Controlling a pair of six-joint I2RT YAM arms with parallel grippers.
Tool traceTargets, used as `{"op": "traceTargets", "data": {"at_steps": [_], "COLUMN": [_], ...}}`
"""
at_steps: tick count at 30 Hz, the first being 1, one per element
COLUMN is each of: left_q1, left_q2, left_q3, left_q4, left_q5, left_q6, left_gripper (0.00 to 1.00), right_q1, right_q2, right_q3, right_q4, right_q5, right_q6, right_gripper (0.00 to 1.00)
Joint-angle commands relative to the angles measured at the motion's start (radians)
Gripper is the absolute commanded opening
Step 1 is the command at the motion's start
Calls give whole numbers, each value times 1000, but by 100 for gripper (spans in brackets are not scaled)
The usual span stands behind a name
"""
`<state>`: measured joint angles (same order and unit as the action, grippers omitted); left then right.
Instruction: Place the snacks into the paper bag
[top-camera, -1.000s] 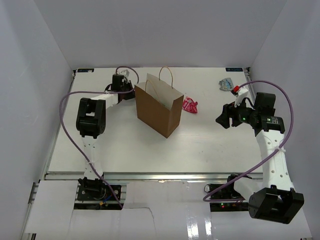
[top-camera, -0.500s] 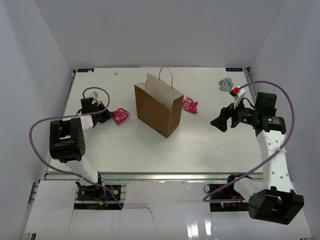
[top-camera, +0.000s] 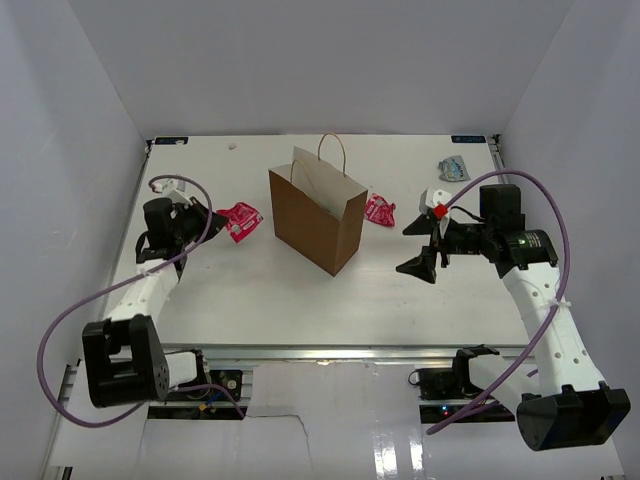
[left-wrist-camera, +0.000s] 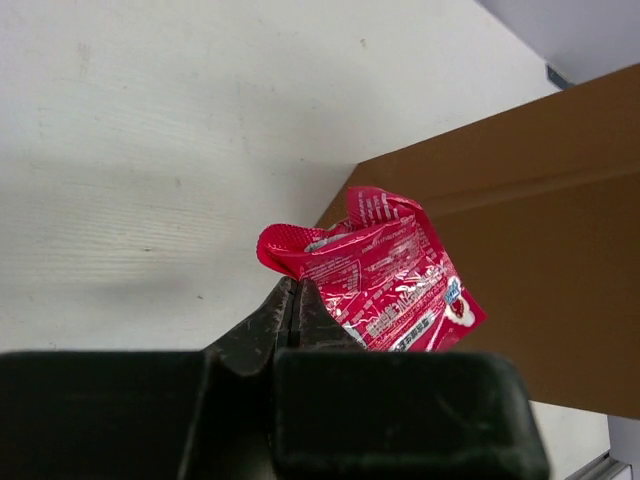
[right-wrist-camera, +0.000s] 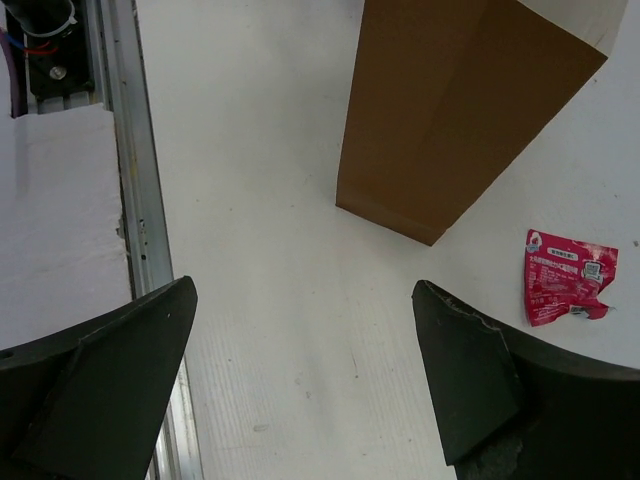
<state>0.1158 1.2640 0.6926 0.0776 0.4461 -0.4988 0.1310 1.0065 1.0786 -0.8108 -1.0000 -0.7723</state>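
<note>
Left gripper (left-wrist-camera: 296, 304): jaws were pinched shut on one corner of a pink-red packet (left-wrist-camera: 385, 275). The packet appeared lifted off the table (top-camera: 400, 300), to the left of the bag. An edge grip of this kind would let it drop freely.
Paper bag (top-camera: 315, 225): stood upright mid-table with its mouth open upward. Its contents could not be made out.
Right gripper (top-camera: 418, 248): jaws were spread wide and held nothing. It hovered right of the bag, facing sideways toward the bag.
Second pink-red packet (right-wrist-camera: 565, 275): lay flat just beside the bag's right side, within the right arm's likely reach.
Pale blue-silver packet (top-camera: 452, 168): lay toward the far right corner, well apart from the bag.
Obstruction: the bag's tall side wall stood between the held packet and the opening. In my judgement the packet must clear the rim, and the looped handles (top-camera: 322, 145) could snag it.
</note>
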Motion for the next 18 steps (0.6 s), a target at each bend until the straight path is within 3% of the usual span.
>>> {"op": "traceTargets", "data": {"at_steps": [1, 5, 10, 18], "left_q1": [2, 4, 1, -63], "left_q2": [-153, -247, -221, -111], "left_q3": [-8, 73, 281, 476], "left_q4": [-50, -62, -61, -42], "left_q5": [-1, -18, 29, 31], "left_q6": [-26, -98, -162, -173], "left_gripper": [0, 0, 0, 0], "right_q1": [12, 19, 19, 13], "right_q2": [-3, 3, -11, -57], "right_q3": [7, 3, -5, -37], "right_q4": [41, 97, 150, 147], "right_q5": [18, 41, 66, 90], "right_q6": [-28, 25, 70, 85], "right_gripper": [94, 94, 95, 95]}}
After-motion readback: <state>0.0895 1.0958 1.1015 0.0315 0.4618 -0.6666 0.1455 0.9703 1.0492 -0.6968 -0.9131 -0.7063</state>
